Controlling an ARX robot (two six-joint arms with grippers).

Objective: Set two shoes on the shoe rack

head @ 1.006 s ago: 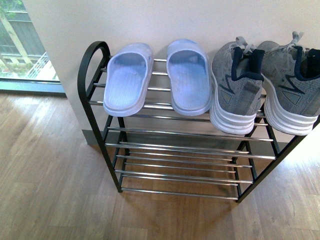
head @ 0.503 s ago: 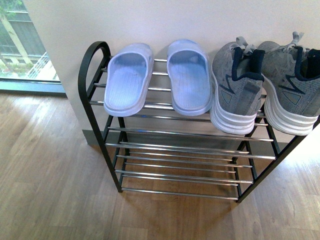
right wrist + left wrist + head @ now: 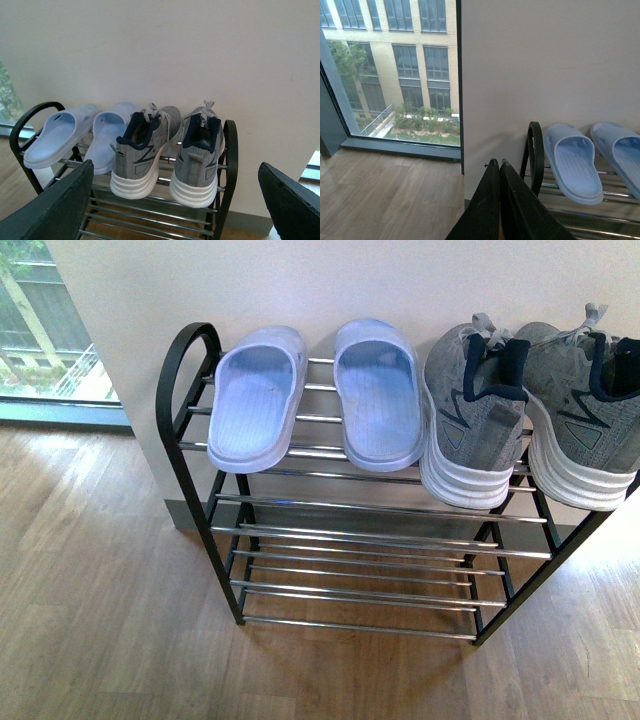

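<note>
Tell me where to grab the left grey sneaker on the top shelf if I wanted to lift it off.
Probably by the heel. The left grey sneaker sits toe to the wall, its navy collar facing out and its white heel overhanging the shoe rack's front rod. Come from the front and above, one finger inside the collar, one behind the heel. The other sneaker crowds its side.

Almost nothing is changing across the front view. The shoe rack is sitting in the same place in the picture as a second ago, with the slippers and sneakers still on it.
</note>
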